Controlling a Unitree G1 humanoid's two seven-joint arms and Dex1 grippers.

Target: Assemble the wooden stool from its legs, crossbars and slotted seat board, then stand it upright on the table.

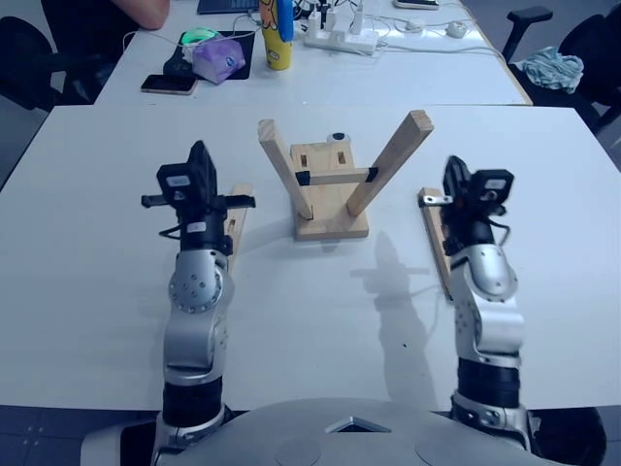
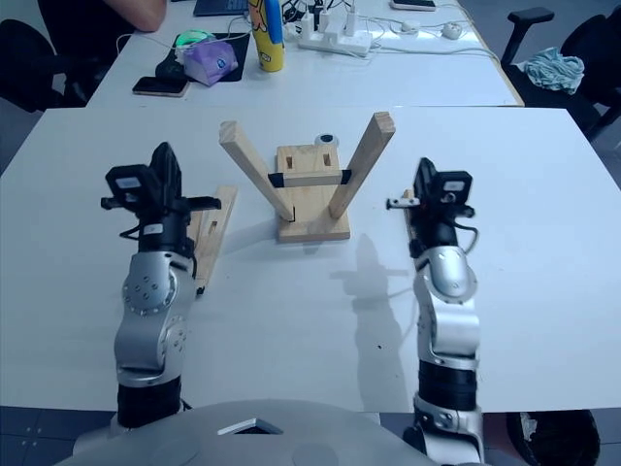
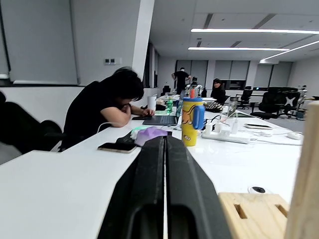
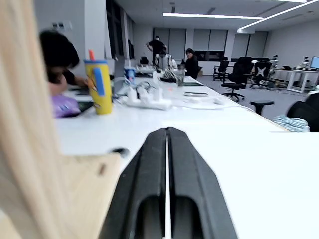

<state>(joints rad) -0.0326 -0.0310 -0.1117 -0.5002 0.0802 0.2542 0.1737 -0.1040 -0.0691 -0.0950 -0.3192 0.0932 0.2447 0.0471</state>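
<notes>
The slotted seat board (image 1: pixel 330 227) lies flat at the table's middle. Two wooden legs stand in it, one leaning left (image 1: pixel 282 165) and one leaning right (image 1: pixel 393 160), joined by a crossbar (image 1: pixel 340 177). A loose wooden piece (image 1: pixel 238 221) lies on the table under my left gripper (image 1: pixel 200 155), which is shut and holds nothing. Another loose piece (image 1: pixel 433 238) lies under my right gripper (image 1: pixel 453 173), also shut and holding nothing. In the left wrist view the shut fingers (image 3: pixel 149 169) point past the seat board (image 3: pixel 254 209). In the right wrist view the gripper (image 4: pixel 168 134) sits beside a blurred leg (image 4: pixel 25 99).
A small round object (image 1: pixel 338 137) rests just behind the seat board. The neighbouring table at the back carries a yellow bottle (image 1: pixel 277 34), a power strip (image 1: pixel 340 40), a purple bag (image 1: pixel 218 58) and a phone (image 1: pixel 169 84). Open tabletop (image 1: pixel 320 320) lies in front.
</notes>
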